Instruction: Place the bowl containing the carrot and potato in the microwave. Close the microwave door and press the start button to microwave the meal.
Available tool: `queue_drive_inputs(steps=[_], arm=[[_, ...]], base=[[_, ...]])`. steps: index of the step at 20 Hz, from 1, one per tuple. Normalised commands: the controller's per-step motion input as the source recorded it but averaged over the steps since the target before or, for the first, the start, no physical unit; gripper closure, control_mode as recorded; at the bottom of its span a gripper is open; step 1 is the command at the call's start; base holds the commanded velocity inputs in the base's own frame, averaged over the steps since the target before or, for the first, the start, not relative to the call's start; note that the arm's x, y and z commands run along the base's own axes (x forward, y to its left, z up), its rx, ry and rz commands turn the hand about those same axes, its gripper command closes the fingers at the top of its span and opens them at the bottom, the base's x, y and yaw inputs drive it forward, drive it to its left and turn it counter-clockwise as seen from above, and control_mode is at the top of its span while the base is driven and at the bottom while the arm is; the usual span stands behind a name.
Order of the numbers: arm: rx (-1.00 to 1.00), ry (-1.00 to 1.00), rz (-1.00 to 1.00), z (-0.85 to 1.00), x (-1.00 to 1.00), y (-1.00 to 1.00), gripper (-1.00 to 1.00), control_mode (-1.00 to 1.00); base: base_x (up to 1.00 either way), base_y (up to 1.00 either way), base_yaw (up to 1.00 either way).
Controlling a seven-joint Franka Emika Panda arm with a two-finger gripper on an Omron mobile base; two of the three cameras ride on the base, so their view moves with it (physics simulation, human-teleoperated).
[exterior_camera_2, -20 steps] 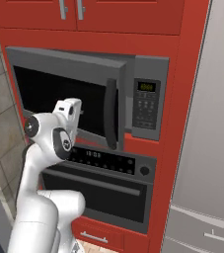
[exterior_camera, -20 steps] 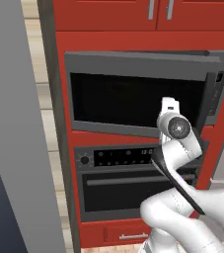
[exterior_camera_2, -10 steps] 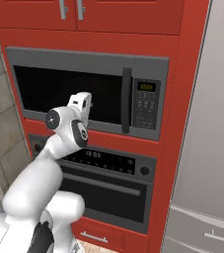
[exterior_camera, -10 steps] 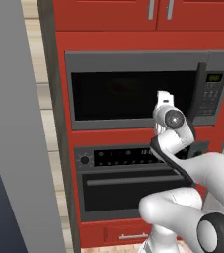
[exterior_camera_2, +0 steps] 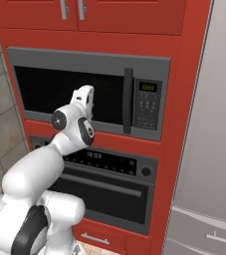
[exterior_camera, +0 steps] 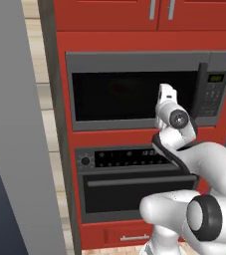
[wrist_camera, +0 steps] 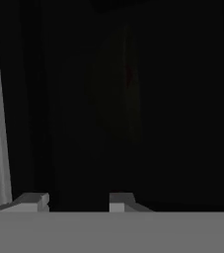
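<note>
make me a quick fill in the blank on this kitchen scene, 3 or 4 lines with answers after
1. The microwave door is fully ____.
2. The keypad sits at the ____ end of the microwave.
3. The oven is built in directly ____ the microwave.
4. The cabinets around both appliances are ____.

Missing words: shut; right; below; red

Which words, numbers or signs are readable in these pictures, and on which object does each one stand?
Nothing can be read with certainty.
Microwave green display: digits too blurred.
Keypad: labels too small.
Oven control panel: light markings, unreadable.
</note>
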Motion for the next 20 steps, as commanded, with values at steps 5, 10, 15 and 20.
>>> queue_drive_inputs(steps=[5,10,15,20], arm=[[0.0,0.2,0.05,0.01,-0.47,-0.22,-1.0,-1.0],[-0.05,0.35,0.07,0.42,-0.65,-0.03,-1.0,-1.0],[-0.05,0.39,0.02,0.99,-0.3,0.0,-1.0,-1.0],[-0.05,0.49,0.0,0.73,-0.48,0.0,-1.0,-1.0]], base=[[0.0,0.0,0.0],[0.0,0.0,0.0],[0.0,0.0,0.0],[0.0,0.0,0.0]])
